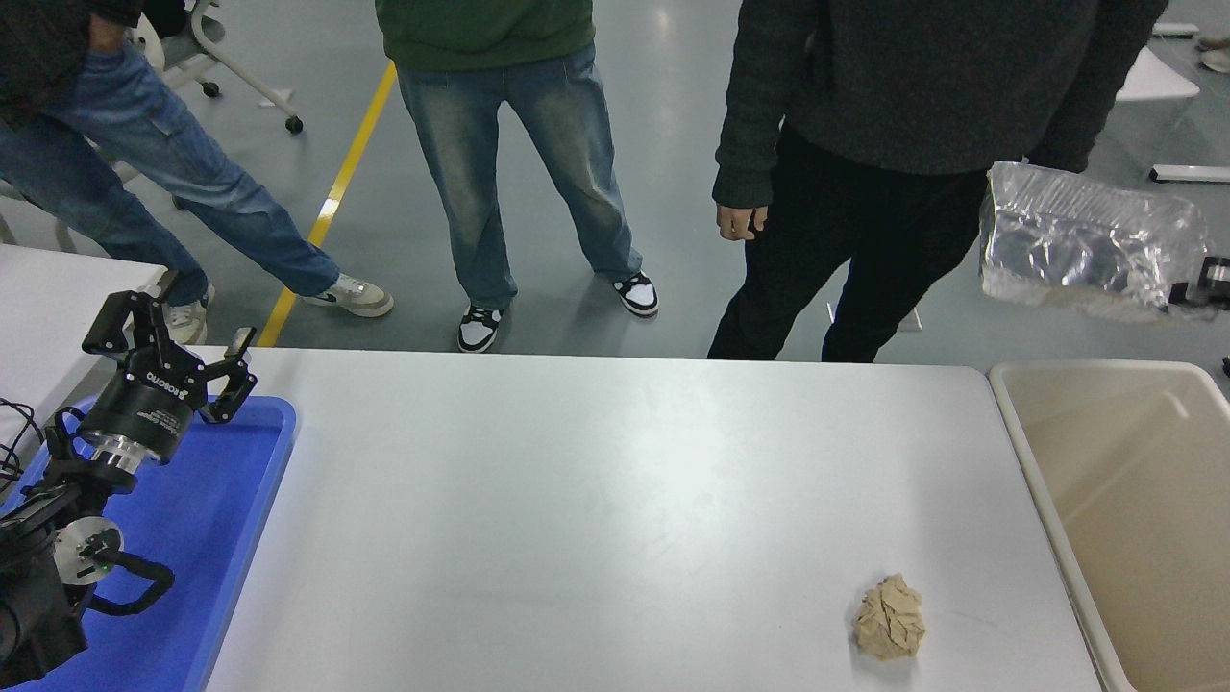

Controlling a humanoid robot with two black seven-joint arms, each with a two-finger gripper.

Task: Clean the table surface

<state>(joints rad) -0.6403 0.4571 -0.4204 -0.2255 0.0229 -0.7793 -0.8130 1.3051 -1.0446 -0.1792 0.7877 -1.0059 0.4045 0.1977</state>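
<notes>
The white table surface fills the middle of the head view. A crumpled tan paper ball lies on it near the front right. My right gripper shows only as a small black part at the right edge. It is shut on the edge of a crumpled clear plastic bag, held in the air beyond the table's far right corner, above and behind the beige bin. My left gripper is parked open over the blue tray at the lower left.
Three people stand at the table's far side; a dark-sleeved hand hangs close to the far edge. A second white table stands at the left. The beige bin takes up the right end.
</notes>
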